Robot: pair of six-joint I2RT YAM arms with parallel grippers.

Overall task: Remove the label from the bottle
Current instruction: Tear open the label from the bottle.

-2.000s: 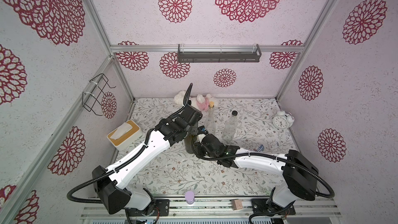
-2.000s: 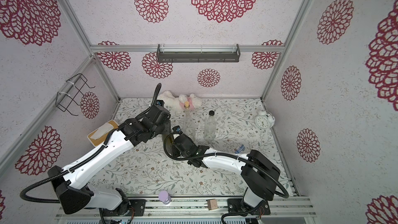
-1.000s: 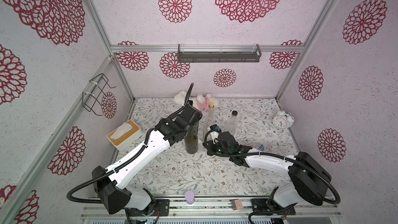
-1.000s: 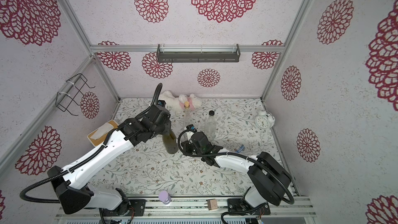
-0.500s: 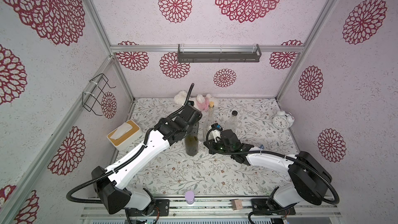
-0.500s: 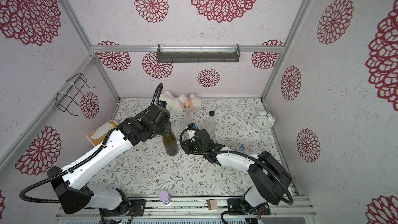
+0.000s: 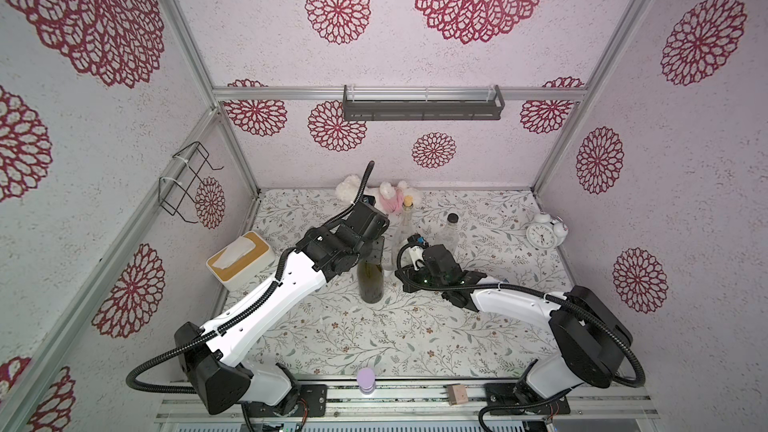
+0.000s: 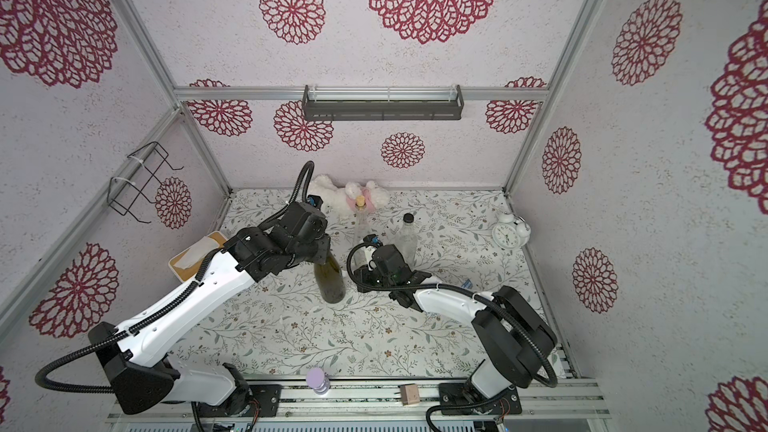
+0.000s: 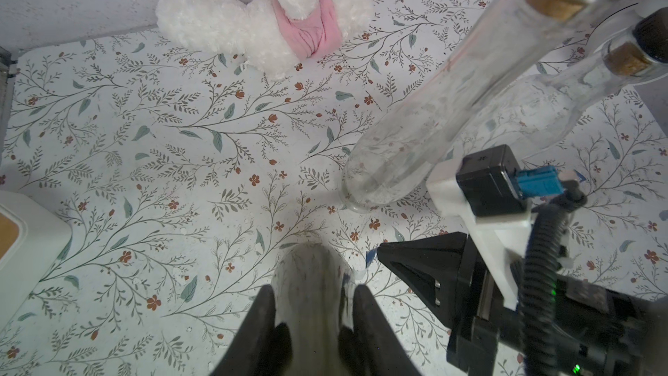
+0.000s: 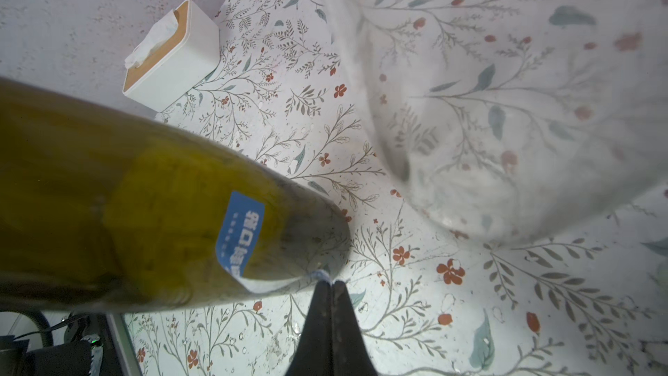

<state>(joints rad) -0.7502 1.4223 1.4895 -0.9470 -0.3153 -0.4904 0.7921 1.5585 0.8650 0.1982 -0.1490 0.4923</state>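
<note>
Label (image 10: 240, 231) corner is caught between the fingertips of the right gripper (image 10: 330, 285). Its 2 black fingers are pressed together, and the white underside of the blue sticker curls off the glass up to them, while most of the sticker lies flat on the bottle (image 7: 371, 282). This bottle is of dark olive green glass and stands upright about the middle of the table (image 7: 374, 338), a little to the left. The label is low on its body, on the side turned to the right arm. The left gripper (image 9: 312, 320) comes from above and clamps the upper part of the same bottle, with 1 finger on each side, as the left wrist view shows. On the far side of the 2 grippers stand 2 clear bottles: a corked bottle (image 7: 402, 228) just beside the right wrist, and a black-capped bottle (image 7: 451, 234) to the right of it. A white plush toy (image 7: 376, 195) with pink cloth lies at the far wall. A tissue box (image 7: 241, 259) sits at the left edge, and a white alarm clock (image 7: 542, 234) stands at the far right. On the near rail are a small purple object (image 7: 366, 380) and a wooden block (image 7: 457, 394).
</note>
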